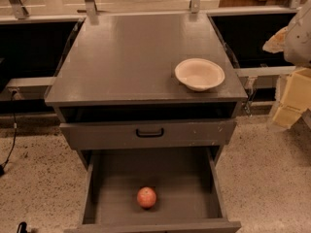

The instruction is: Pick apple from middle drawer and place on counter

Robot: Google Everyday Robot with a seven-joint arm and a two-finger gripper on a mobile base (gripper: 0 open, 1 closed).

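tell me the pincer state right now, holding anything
Pincer: at the right edge of the view, fully open; the apple lies on the middle drawer floor, away from it.

The round red-orange apple (pixel 146 197) sits in the open grey middle drawer (pixel 187 174), near its front edge. The flat grey counter (pixel 126 57) is above. The gripper (pixel 290 103) hangs past the counter's right edge.

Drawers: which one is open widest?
The deep grey lower drawer holding the small red-orange apple; the loop-handled drawer above is barely out. End effector at right edge.
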